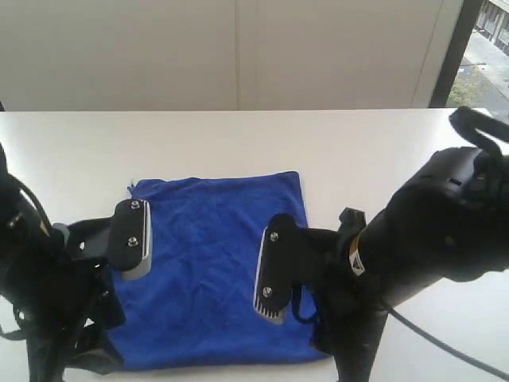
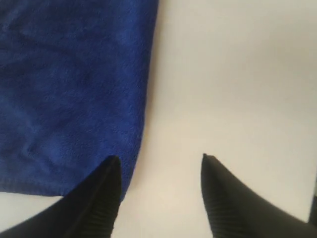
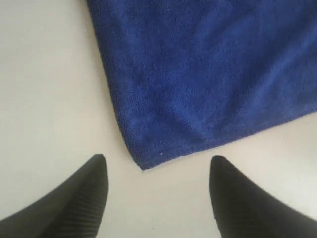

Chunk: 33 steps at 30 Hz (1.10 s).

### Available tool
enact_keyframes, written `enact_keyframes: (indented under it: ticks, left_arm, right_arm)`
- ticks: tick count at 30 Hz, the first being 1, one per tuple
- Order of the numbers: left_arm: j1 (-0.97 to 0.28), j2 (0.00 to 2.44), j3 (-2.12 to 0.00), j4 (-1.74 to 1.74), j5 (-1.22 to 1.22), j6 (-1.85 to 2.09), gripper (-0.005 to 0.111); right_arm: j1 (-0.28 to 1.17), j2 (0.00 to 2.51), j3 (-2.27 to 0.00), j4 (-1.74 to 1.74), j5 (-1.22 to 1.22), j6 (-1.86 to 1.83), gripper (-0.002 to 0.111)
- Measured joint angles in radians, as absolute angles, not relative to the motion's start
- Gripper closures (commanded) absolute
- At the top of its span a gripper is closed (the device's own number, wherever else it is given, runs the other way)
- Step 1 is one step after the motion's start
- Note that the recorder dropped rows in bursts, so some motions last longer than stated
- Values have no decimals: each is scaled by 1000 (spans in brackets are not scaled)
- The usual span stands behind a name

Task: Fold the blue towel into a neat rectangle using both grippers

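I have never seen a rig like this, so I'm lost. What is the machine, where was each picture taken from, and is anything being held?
It is a robot with two black arms, each ending in a two-fingered claw. The wide picture comes from a camera off the arms; the other two come from cameras on the wrists, looking past the fingers. A blue towel lies spread on a white table. The left claw and the right claw are both open near the towel's edge, holding nothing.
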State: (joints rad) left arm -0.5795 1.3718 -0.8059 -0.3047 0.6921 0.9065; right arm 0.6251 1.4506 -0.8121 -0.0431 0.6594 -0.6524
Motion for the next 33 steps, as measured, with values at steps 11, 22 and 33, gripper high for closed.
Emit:
enact_keyframes:
  ticks: [11, 22, 33]
  left_arm:
    - [-582, 1372, -698, -181, 456, 917, 42]
    - [-582, 1372, -632, -165, 345, 1022, 42]
    - [-582, 1434, -632, -165, 292, 1027, 42]
  right_arm:
    - [629, 1586, -782, -53, 489, -795, 50]
    - [629, 1659, -782, -57, 455, -797, 46]
    - [629, 1665, -782, -63, 453, -797, 46]
